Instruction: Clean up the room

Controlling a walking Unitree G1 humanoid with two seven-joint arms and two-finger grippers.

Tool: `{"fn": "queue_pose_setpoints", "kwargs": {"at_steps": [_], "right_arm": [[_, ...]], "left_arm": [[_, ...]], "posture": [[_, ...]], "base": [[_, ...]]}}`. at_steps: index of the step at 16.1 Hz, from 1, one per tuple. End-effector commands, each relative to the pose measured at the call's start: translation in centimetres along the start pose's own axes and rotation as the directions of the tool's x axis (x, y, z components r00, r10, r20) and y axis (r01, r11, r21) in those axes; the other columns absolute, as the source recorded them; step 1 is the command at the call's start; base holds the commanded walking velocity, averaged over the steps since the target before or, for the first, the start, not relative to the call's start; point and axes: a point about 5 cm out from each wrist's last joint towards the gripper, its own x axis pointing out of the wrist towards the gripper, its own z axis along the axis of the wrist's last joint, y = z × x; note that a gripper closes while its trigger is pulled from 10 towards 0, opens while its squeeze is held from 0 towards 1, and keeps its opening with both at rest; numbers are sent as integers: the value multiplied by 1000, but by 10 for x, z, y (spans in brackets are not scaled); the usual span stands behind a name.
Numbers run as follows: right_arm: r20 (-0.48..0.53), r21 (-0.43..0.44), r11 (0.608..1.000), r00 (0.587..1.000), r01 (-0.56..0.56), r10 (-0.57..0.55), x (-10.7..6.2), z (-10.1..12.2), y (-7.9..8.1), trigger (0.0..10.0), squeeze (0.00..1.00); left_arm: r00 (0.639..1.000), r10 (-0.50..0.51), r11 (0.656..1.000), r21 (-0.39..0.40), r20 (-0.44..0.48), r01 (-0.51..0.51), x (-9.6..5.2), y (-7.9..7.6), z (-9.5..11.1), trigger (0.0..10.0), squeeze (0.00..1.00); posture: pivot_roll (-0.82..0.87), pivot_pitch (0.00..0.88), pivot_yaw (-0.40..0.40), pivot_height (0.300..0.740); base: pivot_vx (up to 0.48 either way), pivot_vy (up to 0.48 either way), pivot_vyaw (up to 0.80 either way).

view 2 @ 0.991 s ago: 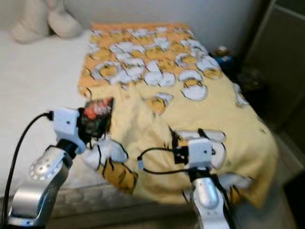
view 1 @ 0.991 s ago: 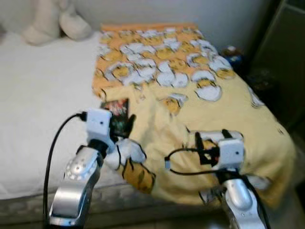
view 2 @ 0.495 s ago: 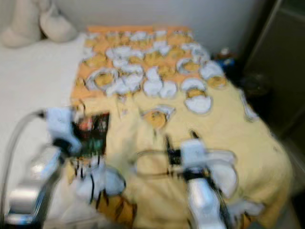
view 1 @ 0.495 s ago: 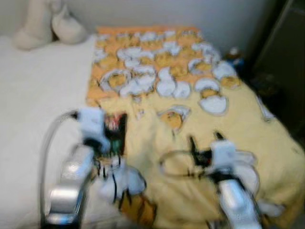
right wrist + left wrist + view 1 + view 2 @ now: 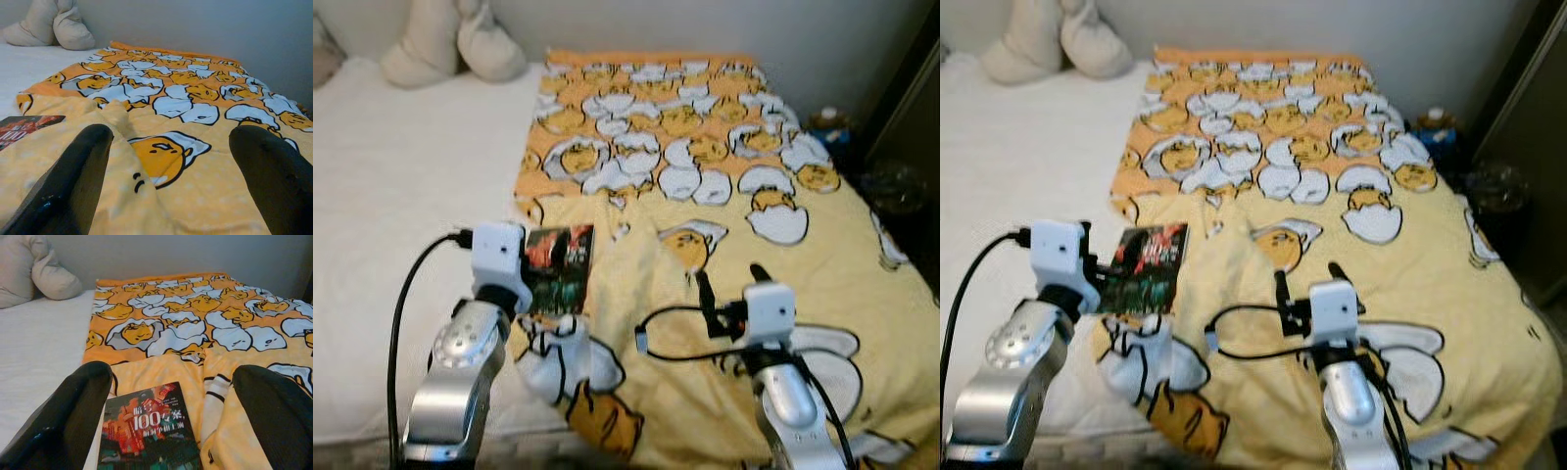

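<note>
While your left gripper is hovering over the book on the bed, both grippers' fingers are spreading wide, right gripper above the blanket.

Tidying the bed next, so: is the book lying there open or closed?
Closed. The book lies flat, front cover up, its printed title showing, partly on the yellow blanket, between the left gripper fingers.

Soft matt cloth blanket; glossy paper book cover; smooth white sheet; plush pillows.
</note>
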Motion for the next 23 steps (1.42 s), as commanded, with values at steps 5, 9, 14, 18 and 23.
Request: {"fn": "queue_pose_setpoints", "kwargs": {"at_steps": [5,9,14,18,23], "right_arm": [[-8,8,1000,1000,-2,2,-1,0,-2,10000,0],[-13,-1,1000,1000,2,-2,-2,-1,-5,10000,0],[-22,-5,1000,999,26,-26,0,-2,-8,10000,0],[-23,0,999,998,54,-54,2,-2,-12,10000,0],[-22,-19,998,998,57,-58,3,-2,-13,10000,0]], "left_arm": [[1000,-4,1000,15,4,4,0,-1,2,10000,0],[1000,-8,1000,15,0,8,0,-4,2,10000,0],[1000,-18,1000,15,-4,18,2,-6,1,10000,0],[999,-54,998,35,-4,54,5,-14,2,10000,0],[999,-51,999,17,5,51,10,-16,3,10000,0]], "posture": [[63,0,15,740],[62,6,13,740],[55,3,11,740],[44,0,15,740],[35,0,15,740]], "base": [[0,0,270],[0,0,658],[0,-73,627],[0,-446,0],[51,-434,442]]}}
